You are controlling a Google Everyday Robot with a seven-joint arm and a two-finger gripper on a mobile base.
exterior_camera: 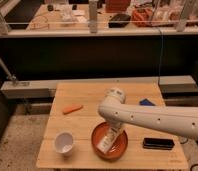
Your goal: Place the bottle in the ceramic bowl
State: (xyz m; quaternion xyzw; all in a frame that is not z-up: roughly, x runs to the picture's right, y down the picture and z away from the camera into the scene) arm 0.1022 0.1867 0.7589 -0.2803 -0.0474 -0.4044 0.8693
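The reddish-orange ceramic bowl (pixel 109 141) sits at the front middle of the wooden table (pixel 87 125). The small white bottle (pixel 106 143) with its label patch lies tilted inside the bowl. My white arm reaches in from the right, and my gripper (pixel 113 133) points down into the bowl, right at the bottle's upper end.
A white cup (pixel 65 143) stands front left of the bowl. An orange carrot (pixel 72 109) lies at the table's left. A black flat device (pixel 158 143) lies at the front right and a blue object (pixel 147 102) at the back right. A railing and cluttered bench stand behind.
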